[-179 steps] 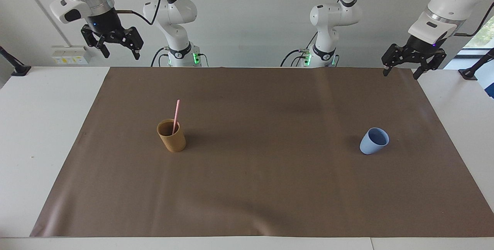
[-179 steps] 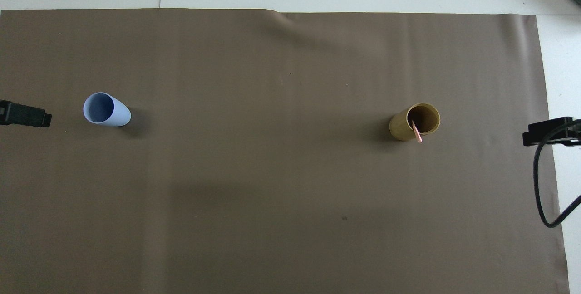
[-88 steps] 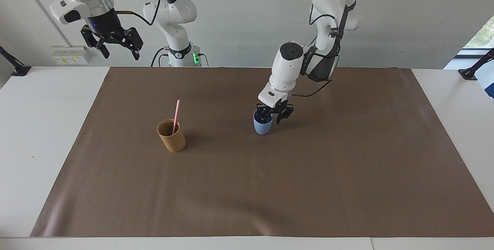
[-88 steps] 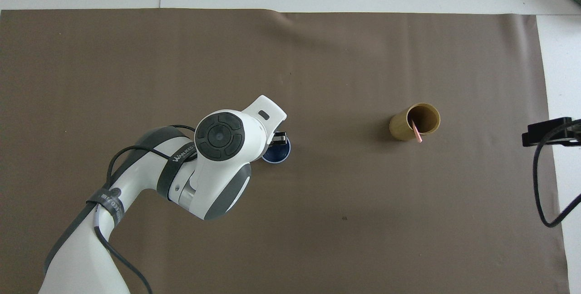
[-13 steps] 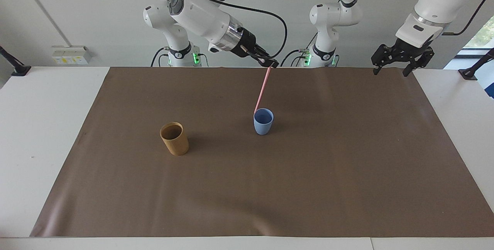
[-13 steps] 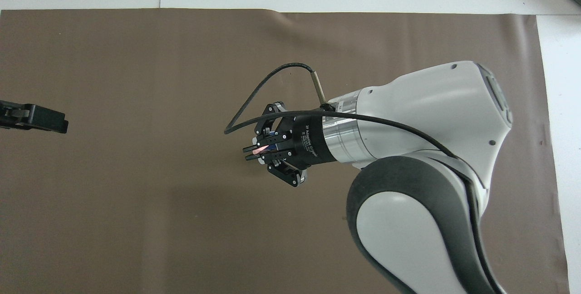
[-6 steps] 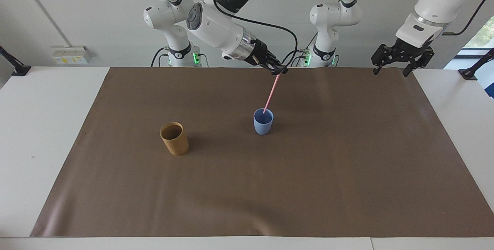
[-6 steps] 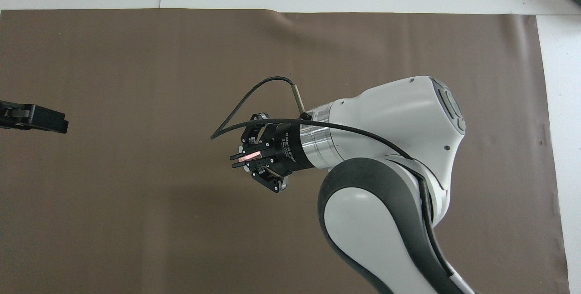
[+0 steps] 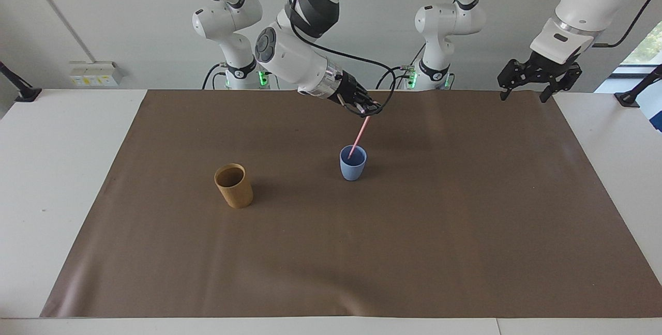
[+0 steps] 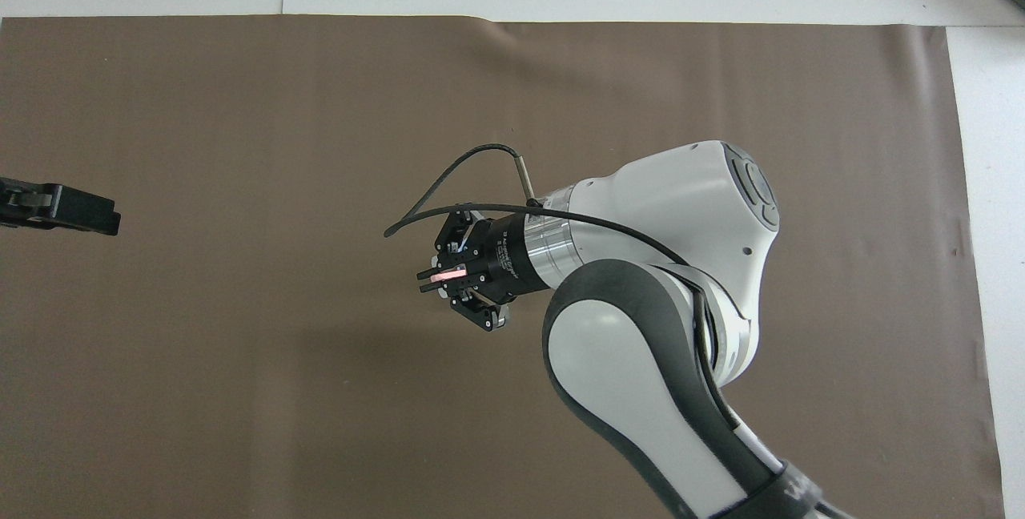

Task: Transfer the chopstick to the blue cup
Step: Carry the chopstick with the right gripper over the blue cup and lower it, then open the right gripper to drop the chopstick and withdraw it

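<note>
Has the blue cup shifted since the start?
Yes. The blue cup now stands mid-mat, much closer to the tan cup; earlier it stood upright near the left arm's end.

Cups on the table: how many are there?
2. The blue cup stands mid-table with the chopstick dipping into it; the tan cup stands toward the right arm's end. None seems hidden.
</note>
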